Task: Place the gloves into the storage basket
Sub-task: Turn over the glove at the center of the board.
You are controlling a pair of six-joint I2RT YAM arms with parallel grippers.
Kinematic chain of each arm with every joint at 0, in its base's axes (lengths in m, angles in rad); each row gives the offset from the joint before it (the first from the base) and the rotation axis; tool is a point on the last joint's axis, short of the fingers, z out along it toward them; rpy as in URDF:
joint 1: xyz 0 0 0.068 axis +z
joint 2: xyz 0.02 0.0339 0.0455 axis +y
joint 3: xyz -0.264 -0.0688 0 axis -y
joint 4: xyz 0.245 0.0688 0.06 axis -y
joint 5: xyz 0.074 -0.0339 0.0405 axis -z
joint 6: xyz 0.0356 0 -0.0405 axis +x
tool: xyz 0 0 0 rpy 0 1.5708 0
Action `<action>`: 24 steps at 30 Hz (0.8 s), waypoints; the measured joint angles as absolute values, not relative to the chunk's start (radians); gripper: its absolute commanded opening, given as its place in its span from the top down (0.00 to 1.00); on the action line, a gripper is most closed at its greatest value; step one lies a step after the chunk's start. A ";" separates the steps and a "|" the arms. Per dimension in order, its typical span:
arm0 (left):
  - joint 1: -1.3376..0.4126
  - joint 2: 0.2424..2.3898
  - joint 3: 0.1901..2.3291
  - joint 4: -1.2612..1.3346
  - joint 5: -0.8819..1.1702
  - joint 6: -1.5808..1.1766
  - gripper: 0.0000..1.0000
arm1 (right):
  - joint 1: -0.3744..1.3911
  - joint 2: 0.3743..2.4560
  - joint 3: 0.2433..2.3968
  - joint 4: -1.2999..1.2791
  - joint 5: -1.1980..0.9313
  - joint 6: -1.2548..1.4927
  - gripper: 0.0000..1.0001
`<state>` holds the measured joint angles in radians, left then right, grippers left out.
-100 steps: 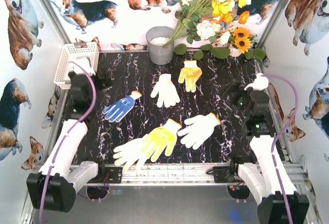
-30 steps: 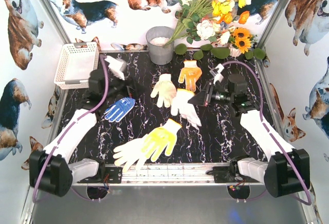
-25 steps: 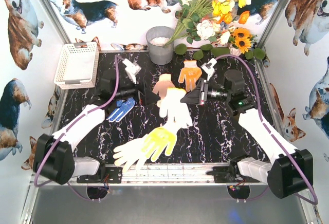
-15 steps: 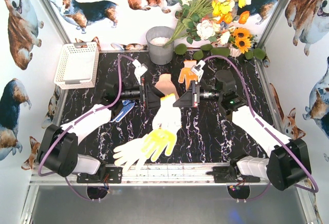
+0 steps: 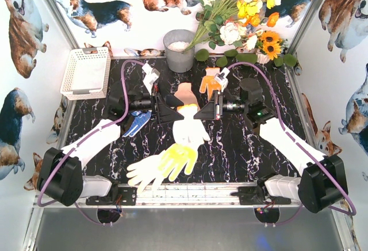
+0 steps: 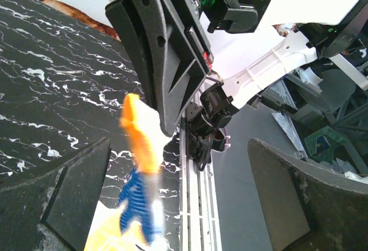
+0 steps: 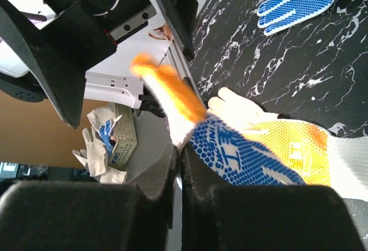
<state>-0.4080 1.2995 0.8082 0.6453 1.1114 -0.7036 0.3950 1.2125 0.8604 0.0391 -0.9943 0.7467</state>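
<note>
Surface (image 5: 241,153): black marble, veined white.
Room: corgi-print walls (image 5: 23,21); grey bucket (image 5: 179,50) and flowers (image 5: 241,9) at the back.
Storage basket (image 5: 70,67): sat at the far-left corner.
Right jaws: pinched the orange-cuffed white glove (image 5: 187,133) above mid-surface.
Left jaws: spread wide, facing that glove.
Blue glove (image 5: 138,124), yellow glove (image 5: 178,158): lay flat.

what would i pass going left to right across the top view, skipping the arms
basket → blue glove → bucket → yellow glove at the back → sunflower
</note>
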 measured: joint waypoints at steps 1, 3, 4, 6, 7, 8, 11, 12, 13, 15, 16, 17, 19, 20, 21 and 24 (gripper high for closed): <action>-0.408 1.299 0.807 0.656 1.115 -0.711 0.00 | 0.395 1.213 0.861 0.035 -0.992 0.745 1.00; -0.408 1.300 0.800 0.687 1.125 -0.732 0.00 | 0.395 1.213 0.861 0.031 -0.986 0.743 1.00; -0.408 1.301 0.796 0.705 1.131 -0.748 0.00 | 0.395 1.213 0.861 0.031 -0.984 0.742 1.00; -0.409 1.306 0.789 0.746 1.142 -0.780 0.00 | 0.395 1.213 0.862 0.030 -0.979 0.742 1.00; -0.409 1.308 0.787 0.762 1.145 -0.791 0.00 | 0.395 1.213 0.862 0.030 -0.978 0.742 1.00; -0.409 1.310 0.786 0.769 1.145 -0.797 0.00 | 0.395 1.213 0.862 0.032 -0.978 0.743 1.00; -0.410 1.315 0.786 0.753 1.140 -0.787 0.00 | 0.395 1.213 0.862 0.047 -0.982 0.758 1.00; -0.410 1.316 0.786 0.736 1.137 -0.778 0.00 | 0.395 1.213 0.862 0.055 -0.987 0.763 1.00; -0.411 1.317 0.786 0.719 1.134 -0.765 0.02 | 0.395 1.213 0.862 0.062 -0.994 0.767 1.00; -0.418 1.323 0.787 0.668 1.124 -0.730 0.26 | 0.397 1.213 0.862 0.074 -1.009 0.770 1.00; -0.422 1.326 0.789 0.643 1.121 -0.719 0.33 | 0.398 1.213 0.862 0.075 -1.013 0.770 1.00; -0.427 1.330 0.796 0.607 1.119 -0.693 0.38 | 0.399 1.213 0.862 0.077 -1.020 0.770 1.00; -0.443 1.344 0.822 0.517 1.113 -0.634 0.46 | 0.405 1.213 0.862 0.072 -1.031 0.763 1.00; -0.452 1.351 0.837 0.472 1.111 -0.604 0.57 | 0.409 1.213 0.862 0.063 -1.036 0.756 1.00; -0.459 1.355 0.848 0.435 1.109 -0.577 0.73 | 0.415 1.214 0.867 0.044 -1.040 0.739 1.00; -0.471 1.356 0.859 0.371 1.104 -0.532 1.00 | 0.429 1.227 0.896 -0.032 -1.042 0.685 0.99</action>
